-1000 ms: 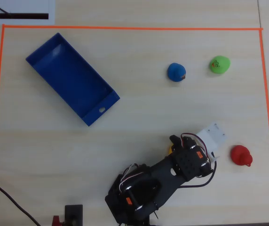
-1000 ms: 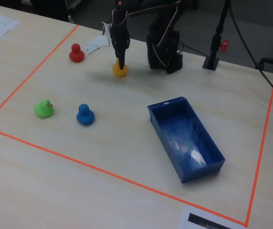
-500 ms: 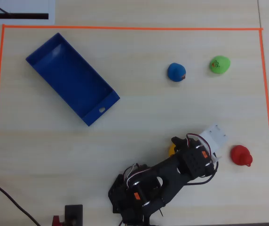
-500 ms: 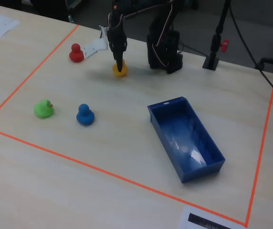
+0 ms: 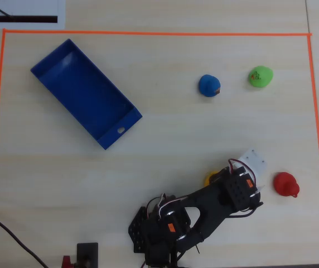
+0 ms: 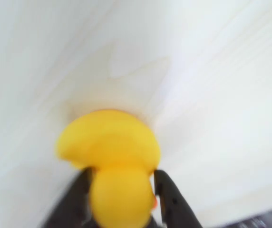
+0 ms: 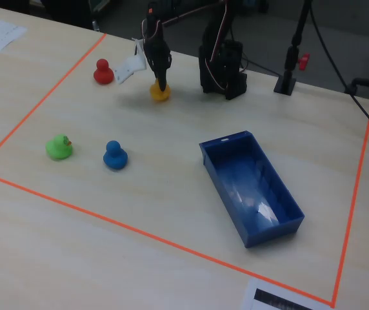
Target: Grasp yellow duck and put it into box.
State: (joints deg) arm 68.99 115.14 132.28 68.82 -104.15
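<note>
Two black fingers [image 6: 167, 197] of the gripper [image 6: 121, 199] clench the yellow duck [image 6: 112, 152] at its rounded, probably light, slick, squashy head, low on the table [image 5: 165, 162], well apart from the blue box [image 5: 84, 92] at ten o'clock overhead.

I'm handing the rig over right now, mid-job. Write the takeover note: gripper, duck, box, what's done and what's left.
Gripper: down at the table, fingers on either side of the yellow duck; whether it is fully clamped cannot be told.
Yellow duck: on the table beside the arm, not lifted in the fixed view.
Box: empty, across the table from the duck.
Done: approach and straddle of the duck.
Left: confirm the grip, lift, carry to the box, release inside.
</note>
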